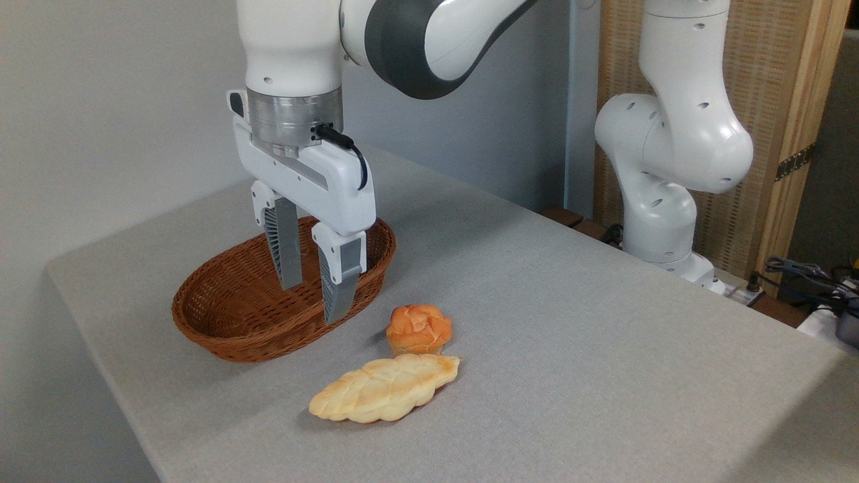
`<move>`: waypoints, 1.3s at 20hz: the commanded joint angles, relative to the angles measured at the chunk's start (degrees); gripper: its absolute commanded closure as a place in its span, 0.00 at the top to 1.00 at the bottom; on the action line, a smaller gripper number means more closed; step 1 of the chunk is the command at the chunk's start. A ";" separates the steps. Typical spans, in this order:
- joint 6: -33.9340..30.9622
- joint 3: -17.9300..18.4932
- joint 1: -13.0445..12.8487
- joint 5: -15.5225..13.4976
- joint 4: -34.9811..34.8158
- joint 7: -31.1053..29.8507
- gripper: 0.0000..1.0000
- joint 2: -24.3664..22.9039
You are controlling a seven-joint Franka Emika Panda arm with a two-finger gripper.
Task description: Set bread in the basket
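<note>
The basket (231,312), an oval of reddish-brown wicker with a rolled rim, sits left of centre on the grey surface (604,322); the part of its inside that shows holds nothing. The arm (416,40) comes in from the top of the frame and points straight down, so the end effector (313,300) hangs in front of the basket's right half. Its two grey fingers (287,251) stand apart with a clear gap between them and grip nothing; I cannot tell whether the tips reach below the rim. The bread (384,389) lies flat on the surface at lower centre, right of and below the basket, well apart from it. It is a long braided loaf, pale golden with lightly browned patches and pointed ends. A small orange bun (419,329) stands just above the loaf's right end, close to it.
</note>
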 commanded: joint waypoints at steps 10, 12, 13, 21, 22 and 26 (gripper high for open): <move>-0.31 0.83 -0.43 -0.48 0.46 -0.49 1.00 0.03; -0.31 0.83 -0.43 -0.57 0.46 -0.49 1.00 -0.06; -0.31 0.83 -0.34 -0.57 0.46 -0.41 1.00 -0.06; -0.22 0.92 -0.34 -0.40 0.28 0.03 1.00 0.03; 0.13 1.01 -0.26 -0.05 -0.07 0.21 1.00 0.11; 0.22 1.19 -0.26 2.59 -1.65 1.78 1.00 0.64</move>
